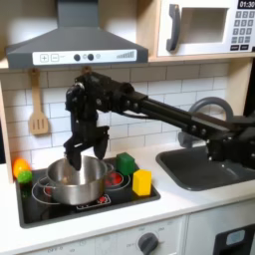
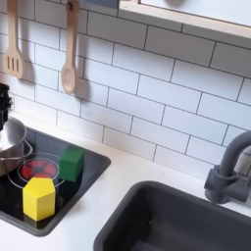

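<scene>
A yellow block (image 1: 142, 181) sits beside a green block (image 1: 126, 163) on the stovetop (image 1: 139, 196).

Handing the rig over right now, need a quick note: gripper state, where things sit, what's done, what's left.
Gripper: open, pointing down, fingers straddling the rim of the silver pot; holds nothing.
Silver pot: upright on the left burner of the toy stove, looks empty.
Green block: on the stove just right of the pot, apart from it.
Yellow block: on the stove's front right corner, in front of the green block.
Orange and green toy: at the stove's left edge in the first exterior view.
Done: gripper is at the pot.
Left: no grasp made yet; pot and blocks not lifted.
</scene>
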### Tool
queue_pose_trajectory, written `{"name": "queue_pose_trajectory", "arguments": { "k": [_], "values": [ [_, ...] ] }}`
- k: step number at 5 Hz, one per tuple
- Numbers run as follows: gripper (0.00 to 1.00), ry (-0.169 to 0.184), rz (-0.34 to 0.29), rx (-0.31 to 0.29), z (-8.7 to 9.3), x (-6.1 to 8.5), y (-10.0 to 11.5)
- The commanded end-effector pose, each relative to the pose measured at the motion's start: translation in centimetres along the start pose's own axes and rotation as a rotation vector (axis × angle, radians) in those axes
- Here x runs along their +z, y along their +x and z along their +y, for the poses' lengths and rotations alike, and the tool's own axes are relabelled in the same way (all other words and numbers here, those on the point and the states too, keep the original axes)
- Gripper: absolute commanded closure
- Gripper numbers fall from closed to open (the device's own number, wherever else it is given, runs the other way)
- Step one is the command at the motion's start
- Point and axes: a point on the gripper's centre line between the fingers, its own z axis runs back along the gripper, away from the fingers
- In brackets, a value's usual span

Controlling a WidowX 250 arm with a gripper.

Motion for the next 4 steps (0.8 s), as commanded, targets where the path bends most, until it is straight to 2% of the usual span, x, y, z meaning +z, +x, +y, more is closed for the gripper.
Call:
{"name": "queue_pose_trajectory", "arguments": {
  "k": [1,3,4],
  "values": [
    [0.00,0.000,0.008,-0.056,-1.0,-0.1,-2.5],
    [0.00,-0.009,0.013,-0.099,-2.4,-0.1,-3.9],
    [0.00,-0.004,0.018,-0.100,-2.5,-0.4,-4.3]
  ]
}}
